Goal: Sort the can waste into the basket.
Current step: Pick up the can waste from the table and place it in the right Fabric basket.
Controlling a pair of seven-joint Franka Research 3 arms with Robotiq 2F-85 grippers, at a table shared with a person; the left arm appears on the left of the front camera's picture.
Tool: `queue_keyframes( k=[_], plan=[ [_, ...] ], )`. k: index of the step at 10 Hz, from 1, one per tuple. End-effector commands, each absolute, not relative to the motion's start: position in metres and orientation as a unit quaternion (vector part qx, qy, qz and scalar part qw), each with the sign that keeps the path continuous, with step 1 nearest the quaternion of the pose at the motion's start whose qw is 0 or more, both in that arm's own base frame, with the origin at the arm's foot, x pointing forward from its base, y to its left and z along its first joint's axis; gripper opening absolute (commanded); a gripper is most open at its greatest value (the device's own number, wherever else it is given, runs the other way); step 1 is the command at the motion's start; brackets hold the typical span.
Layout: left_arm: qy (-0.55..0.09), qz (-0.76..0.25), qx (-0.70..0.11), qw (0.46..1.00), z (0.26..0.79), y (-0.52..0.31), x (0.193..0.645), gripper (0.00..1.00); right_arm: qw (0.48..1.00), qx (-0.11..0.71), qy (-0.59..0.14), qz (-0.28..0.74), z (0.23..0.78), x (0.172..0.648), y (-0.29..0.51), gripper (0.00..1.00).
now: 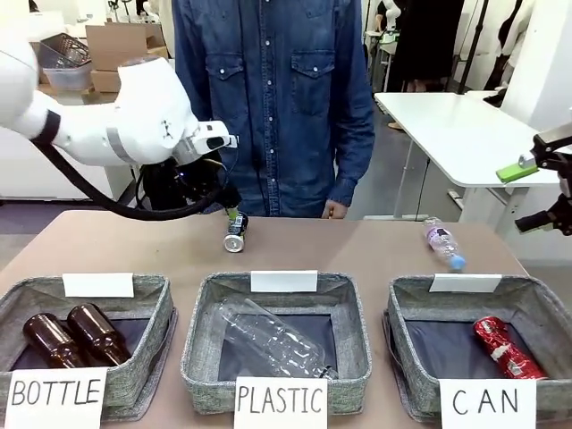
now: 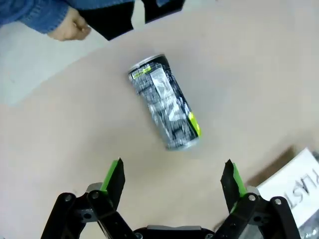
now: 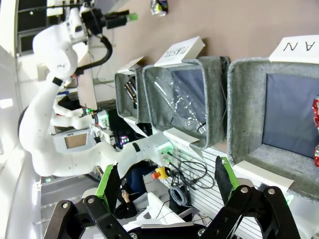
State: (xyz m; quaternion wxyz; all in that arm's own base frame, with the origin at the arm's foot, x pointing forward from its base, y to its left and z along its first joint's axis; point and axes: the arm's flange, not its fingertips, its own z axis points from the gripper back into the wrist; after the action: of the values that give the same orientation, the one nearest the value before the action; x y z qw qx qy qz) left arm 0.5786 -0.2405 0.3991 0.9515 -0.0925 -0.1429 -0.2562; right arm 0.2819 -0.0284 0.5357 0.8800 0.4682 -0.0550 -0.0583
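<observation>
1 dark can [image 2: 166,102]: lying below left gripper [image 2: 173,174], which is spread and empty. 1 red can [image 1: 506,347]: inside CAN basket [image 1: 404,308]. Right gripper [image 3: 164,181]: spread, empty.

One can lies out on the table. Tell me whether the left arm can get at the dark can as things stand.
Probably yes. The left gripper is open over the dark can, which lies on its side on bare table; the person's hand is off to one side.
</observation>
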Motion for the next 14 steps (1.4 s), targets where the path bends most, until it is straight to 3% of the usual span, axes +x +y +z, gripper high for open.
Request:
queue_keyframes(
  k=[1,5,10,11,12,13,14],
  plan=[
    [-0.151,-0.193,-0.076,0.967,0.375,-0.263,0.601,1.0,0.882,0.465,-0.058,-0.05,0.535,0.282,-0.03,1.0],
    [-0.133,-0.109,-0.066,0.983,0.344,-0.281,0.616,1.0,0.882,0.465,-0.058,-0.05,0.535,0.282,-0.03,1.0],
    [-0.115,-0.098,-0.062,0.986,0.324,-0.284,0.617,1.0,0.882,0.465,-0.058,-0.05,0.535,0.282,-0.03,1.0],
    [-0.118,-0.093,-0.061,0.987,0.326,-0.283,0.618,0.88,0.882,0.465,-0.058,-0.05,0.535,0.282,-0.03,1.0],
    [-0.115,-0.088,-0.053,0.988,0.326,-0.283,0.618,0.42,0.882,0.465,-0.058,-0.05,0.535,0.282,-0.03,1.0],
    [-0.115,-0.088,-0.051,0.988,0.325,-0.284,0.618,0.3,0.882,0.465,-0.058,-0.05,0.535,0.282,-0.03,1.0],
    [-0.118,-0.093,-0.05,0.987,0.324,-0.285,0.616,0.0,0.882,0.465,-0.058,-0.05,0.535,0.282,-0.03,1.0]
  ],
)
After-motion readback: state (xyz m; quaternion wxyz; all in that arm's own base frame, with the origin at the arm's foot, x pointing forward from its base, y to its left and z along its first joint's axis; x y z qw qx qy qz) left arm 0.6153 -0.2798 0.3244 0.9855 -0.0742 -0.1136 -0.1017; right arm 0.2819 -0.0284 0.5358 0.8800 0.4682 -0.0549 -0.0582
